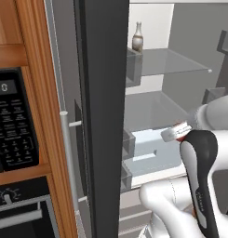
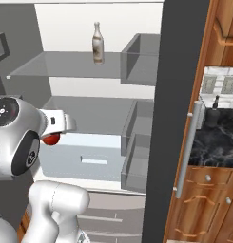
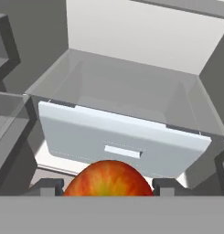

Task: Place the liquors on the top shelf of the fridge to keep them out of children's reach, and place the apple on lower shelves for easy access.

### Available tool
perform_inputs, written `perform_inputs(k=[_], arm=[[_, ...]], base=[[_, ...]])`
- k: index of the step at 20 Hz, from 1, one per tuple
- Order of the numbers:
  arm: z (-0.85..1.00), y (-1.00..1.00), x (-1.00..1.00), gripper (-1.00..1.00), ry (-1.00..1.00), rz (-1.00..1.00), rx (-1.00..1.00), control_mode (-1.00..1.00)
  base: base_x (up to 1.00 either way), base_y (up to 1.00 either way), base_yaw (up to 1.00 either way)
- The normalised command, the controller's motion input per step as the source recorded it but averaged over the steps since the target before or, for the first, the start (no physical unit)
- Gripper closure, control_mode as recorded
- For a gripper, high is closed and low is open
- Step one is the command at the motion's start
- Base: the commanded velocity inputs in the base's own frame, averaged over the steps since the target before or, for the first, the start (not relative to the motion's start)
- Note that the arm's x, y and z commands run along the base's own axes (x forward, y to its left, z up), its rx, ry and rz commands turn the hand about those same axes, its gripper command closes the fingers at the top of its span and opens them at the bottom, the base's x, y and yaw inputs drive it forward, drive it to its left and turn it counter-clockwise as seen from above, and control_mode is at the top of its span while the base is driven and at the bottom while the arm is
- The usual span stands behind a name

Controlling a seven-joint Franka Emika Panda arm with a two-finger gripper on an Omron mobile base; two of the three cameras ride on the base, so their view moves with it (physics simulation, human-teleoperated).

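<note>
Left base view: we've got the fridge (image 1: pixel 106 116) open and the pale bottle (image 1: pixel 137 37) already standing on the top shelf (image 1: pixel 171 62), so one liquor looks done. The arm reaches in at the level of the lower shelf (image 1: pixel 152 109), with a sliver of red at the wrist.

Right base view: same pale bottle (image 2: pixel 97 42) up top. The dark bottle (image 2: pixel 214 114) seems to be sitting out on the black counter (image 2: pixel 213 137) past the fridge door, though it's small and we're only fairly sure. That one's left to do. A bit of the apple (image 2: pixel 51 138) peeks out by the wrist, in front of the drawer (image 2: pixel 84 159).

Hand view: the gripper (image 3: pixel 108 186) is closed around the apple (image 3: pixel 109 178), fingertips (image 3: pixel 47 186) snug on either side. It's held just in front of the light drawer (image 3: pixel 127 139), lower shelf (image 3: pixel 127 87) above it, not set down yet.

In the way: the drawer front and door bins (image 2: pixel 137 121) crowd the path, we reckon.
</note>
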Motion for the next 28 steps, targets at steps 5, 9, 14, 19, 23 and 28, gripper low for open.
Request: perform_inputs(k=[5, 9, 14, 19, 23, 28], arm=[[-0.08, -0.06, 0.61, 1.00, 0.00, -0.06, 0.00, -1.00], [-0.21, -0.16, 0.73, 1.00, 0.00, 0.00, 0.00, -1.00], [-0.38, -0.16, 0.72, 1.00, 0.00, 0.00, 0.00, -1.00], [-0.50, -0.02, 0.65, 1.00, 0.00, 0.00, 0.00, -1.00], [-0.40, 0.00, 0.68, 1.00, 0.00, 0.00, 0.00, -1.00], [-0.09, -0.18, 0.80, 1.00, 0.04, 0.00, 0.03, -1.00]], base=[[0.00, 0.00, 0.00], [0.00, 0.00, 0.00], [0.00, 0.00, 0.00], [0.00, 0.00, 0.00], [0.00, 0.00, 0.00], [0.00, 0.00, 0.00]])
